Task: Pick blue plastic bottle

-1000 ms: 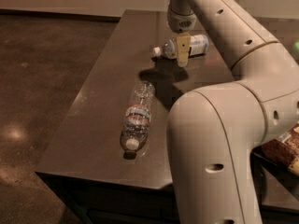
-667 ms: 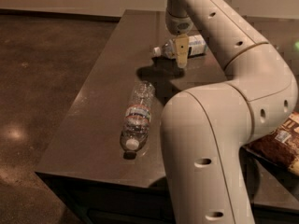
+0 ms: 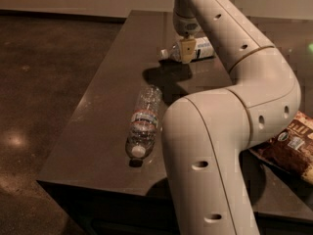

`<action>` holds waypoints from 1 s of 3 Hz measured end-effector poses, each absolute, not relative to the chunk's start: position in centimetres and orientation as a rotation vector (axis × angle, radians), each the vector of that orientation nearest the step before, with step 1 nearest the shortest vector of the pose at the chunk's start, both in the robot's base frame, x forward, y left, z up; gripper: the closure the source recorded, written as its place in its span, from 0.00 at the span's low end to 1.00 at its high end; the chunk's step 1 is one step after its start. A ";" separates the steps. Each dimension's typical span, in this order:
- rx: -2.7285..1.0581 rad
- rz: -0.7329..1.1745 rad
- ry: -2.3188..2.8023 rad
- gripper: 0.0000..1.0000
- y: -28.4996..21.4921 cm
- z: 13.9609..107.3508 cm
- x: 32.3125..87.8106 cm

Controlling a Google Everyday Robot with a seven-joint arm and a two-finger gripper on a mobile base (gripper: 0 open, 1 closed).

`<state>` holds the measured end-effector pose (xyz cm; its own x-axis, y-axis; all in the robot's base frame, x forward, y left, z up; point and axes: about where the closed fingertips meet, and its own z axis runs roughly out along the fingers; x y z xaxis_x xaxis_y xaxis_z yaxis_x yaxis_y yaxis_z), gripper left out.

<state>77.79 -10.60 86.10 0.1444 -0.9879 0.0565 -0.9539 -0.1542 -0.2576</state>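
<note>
The blue plastic bottle (image 3: 201,49) lies on its side at the far end of the dark table (image 3: 98,131), with its white cap (image 3: 164,54) pointing left. It is pale and translucent with a white-blue label. My gripper (image 3: 187,50) hangs straight down from the wrist, right at the bottle's middle, and hides part of the bottle. I cannot tell whether it touches the bottle. My big white arm (image 3: 220,146) fills the right foreground.
A longer clear ribbed water bottle (image 3: 144,119) lies on the table's middle, cap toward the near edge. A brown snack bag (image 3: 293,148) lies at the right behind my arm. The table's left edge drops to a dark floor (image 3: 44,82).
My elbow has swung left, and the snack bag shows more. The gripper has shifted only slightly left over the blue bottle. Both bottles lie as before.
</note>
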 end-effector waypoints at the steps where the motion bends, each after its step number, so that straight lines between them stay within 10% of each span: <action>1: -2.230 -0.259 1.890 0.72 -10.1 87.8 76.6; 3: -2.211 -0.184 1.763 1.00 -8.6 92.8 72.6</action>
<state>72.62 -8.61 92.79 0.2362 -0.9675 -0.0898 -0.9282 -0.1974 -0.3153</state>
